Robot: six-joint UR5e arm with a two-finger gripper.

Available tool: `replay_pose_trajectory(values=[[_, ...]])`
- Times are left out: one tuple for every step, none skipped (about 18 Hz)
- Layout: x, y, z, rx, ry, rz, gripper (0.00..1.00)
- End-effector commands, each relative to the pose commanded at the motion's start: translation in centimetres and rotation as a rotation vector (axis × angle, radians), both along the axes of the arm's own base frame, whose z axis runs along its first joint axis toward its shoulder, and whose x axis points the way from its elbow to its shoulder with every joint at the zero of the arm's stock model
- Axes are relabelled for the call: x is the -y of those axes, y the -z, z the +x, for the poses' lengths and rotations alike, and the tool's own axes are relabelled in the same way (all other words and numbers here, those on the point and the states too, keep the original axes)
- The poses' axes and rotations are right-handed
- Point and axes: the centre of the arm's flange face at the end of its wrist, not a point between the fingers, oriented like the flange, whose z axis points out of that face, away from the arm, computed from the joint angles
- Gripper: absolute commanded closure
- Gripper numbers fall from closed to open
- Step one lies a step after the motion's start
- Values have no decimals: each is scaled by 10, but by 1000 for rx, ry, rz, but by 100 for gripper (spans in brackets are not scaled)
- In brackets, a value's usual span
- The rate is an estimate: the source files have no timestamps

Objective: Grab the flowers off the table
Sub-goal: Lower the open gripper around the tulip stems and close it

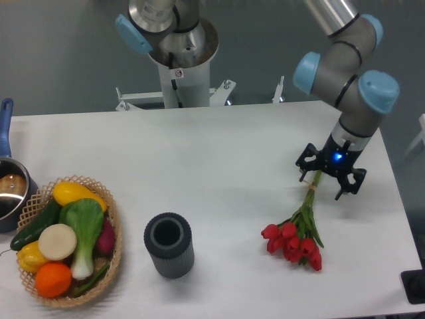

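The flowers (295, 238), a bunch of red tulips with green stems tied by a tan band (311, 188), lie on the white table (219, 153) at the right. The blooms point toward the front and the stem ends toward the back right. My gripper (325, 181) hangs point-down right over the stem ends, its black fingers (305, 174) spread on either side of them. It looks open, and the stems run up under it, so the very tips are hidden. The flowers still rest on the table.
A dark grey ribbed cylindrical vase (169, 244) stands upright at the front centre. A wicker basket (114, 229) of fruit and vegetables, including bok choy (84, 229), sits at the front left. A pot (8, 189) with a blue handle is at the left edge. The table's right edge is close to the gripper.
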Motion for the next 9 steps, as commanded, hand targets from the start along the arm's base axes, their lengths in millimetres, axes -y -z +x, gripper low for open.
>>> replay_pose_trajectory(values=[[-1,4,0,3,2,-1,0],[-2,6,1,6,3,-2,0],[-2,7,1,7,3,-2,0],[-2,7,0,6,3,-2,0],[-3,6,1,6,5,-2,0],[-7,3,4,1,14,0,0],[-9,6,5,4,18,-1,0],[-11,6,5,4,21,-1,0],[-13,8,3,6,23,1,0]])
